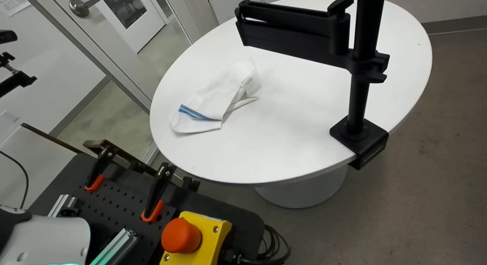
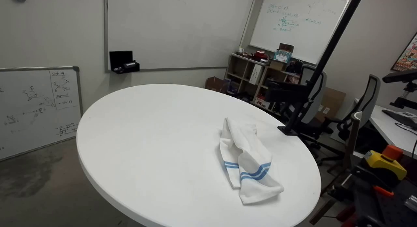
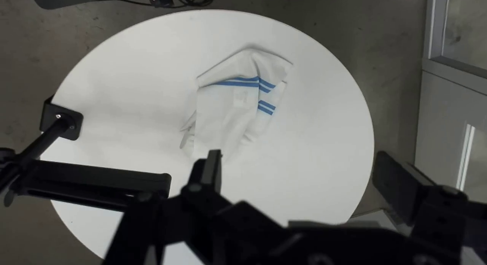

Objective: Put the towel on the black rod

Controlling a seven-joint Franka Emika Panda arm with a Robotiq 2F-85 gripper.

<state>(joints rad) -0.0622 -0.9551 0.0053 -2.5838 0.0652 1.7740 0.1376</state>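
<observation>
Desk (image 1: 296,132): plain white; towel (image 2: 251,148) on desk: white, paired blue stripes; black rod (image 1: 285,37) above desk: matte black all over; upright pole (image 1: 359,101) at desk edge: black; gripper (image 3: 296,156): black; box (image 1: 209,238) beside desk: yellow, button (image 1: 182,235) orange-red

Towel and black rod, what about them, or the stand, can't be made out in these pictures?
Towel, underside: hidden by its own upper layers in every view.
Black rod, near its free end: partly covered by the gripper in the wrist view.
Upright pole, top: cut off by the top edge in both exterior views.
Clamp base, lettering: too small and blurred to read surely in an exterior view.
</observation>
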